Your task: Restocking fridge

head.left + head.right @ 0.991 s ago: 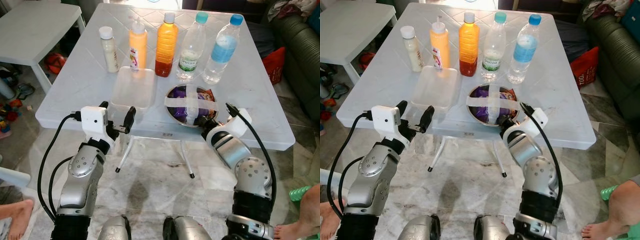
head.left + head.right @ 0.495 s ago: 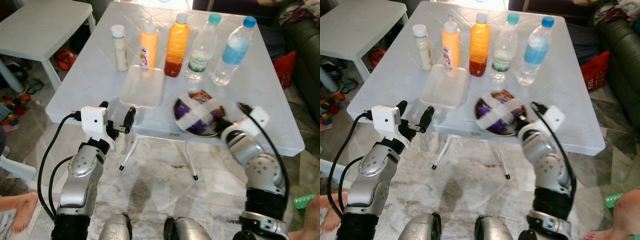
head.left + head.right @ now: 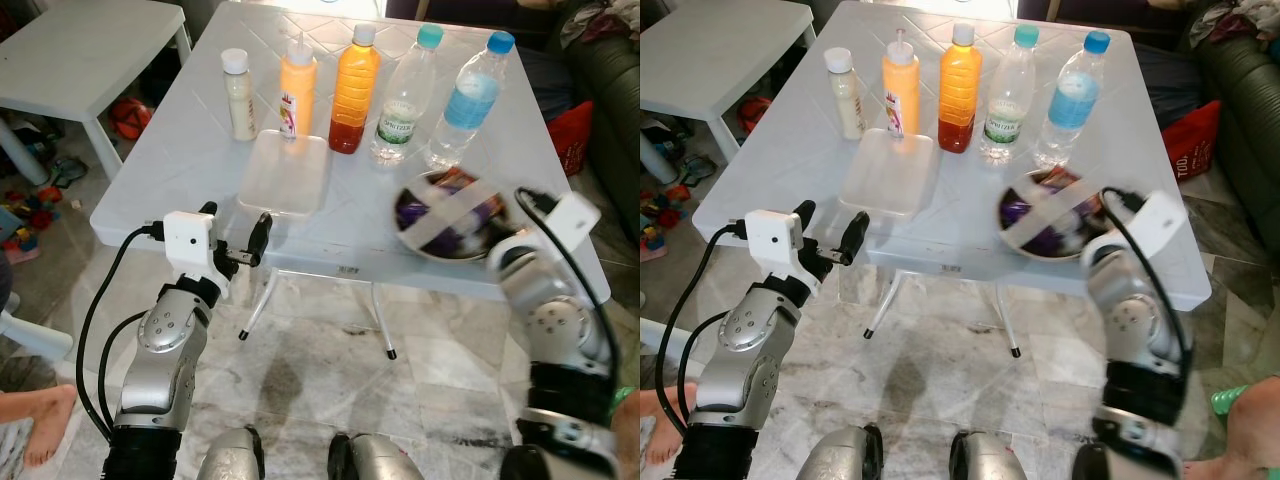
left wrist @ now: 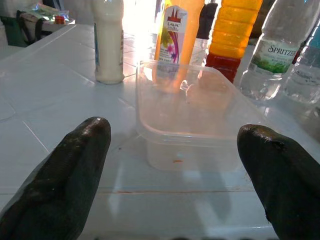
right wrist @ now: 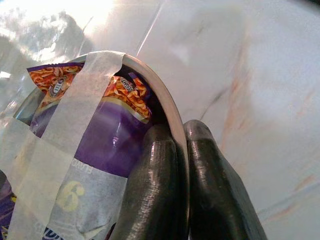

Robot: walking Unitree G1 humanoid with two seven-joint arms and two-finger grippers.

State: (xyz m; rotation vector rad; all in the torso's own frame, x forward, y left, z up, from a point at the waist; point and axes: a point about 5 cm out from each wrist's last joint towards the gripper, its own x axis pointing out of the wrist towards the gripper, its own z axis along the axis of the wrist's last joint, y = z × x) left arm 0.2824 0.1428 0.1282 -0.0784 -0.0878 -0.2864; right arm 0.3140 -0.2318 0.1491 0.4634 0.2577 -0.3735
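The right gripper [image 5: 181, 150] is clenching the rim of the taped metal bowl [image 3: 445, 213] of snack packets, holding it at the bench's [image 3: 180, 150] front right edge; half a second ago it sat nearer the middle. The left gripper [image 3: 236, 232] is hovering spread wide before the clear plastic container [image 4: 192, 107], unchanged.

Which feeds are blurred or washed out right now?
Eye views: the right arm and the taped bowl are motion-smeared, the rest sharp. Left wrist view: strong backlight glares behind the bottles. Right wrist view: glare at one corner, right gripper sharp on the rim.
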